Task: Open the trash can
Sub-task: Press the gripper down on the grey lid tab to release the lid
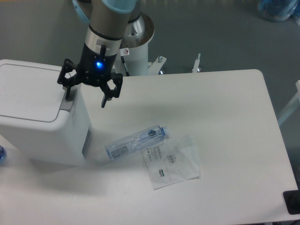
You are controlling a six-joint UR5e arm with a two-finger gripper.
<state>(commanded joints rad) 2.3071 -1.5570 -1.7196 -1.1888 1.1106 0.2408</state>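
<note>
Camera: gripper (86,96) jaws spread wide, one finger (68,91) on the bin's (40,117) grey tab (67,103), lid shut

A white table (225,108) with rounded corners fills most of the view. Behind it lies a grey floor (211,33). A white pedestal (136,58) stands on the floor at the table's far edge. Even, soft light leaves only faint shadows on the tabletop.

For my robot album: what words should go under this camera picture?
Robot's open gripper has one finger on the grey push tab of the closed white trash can.
</note>
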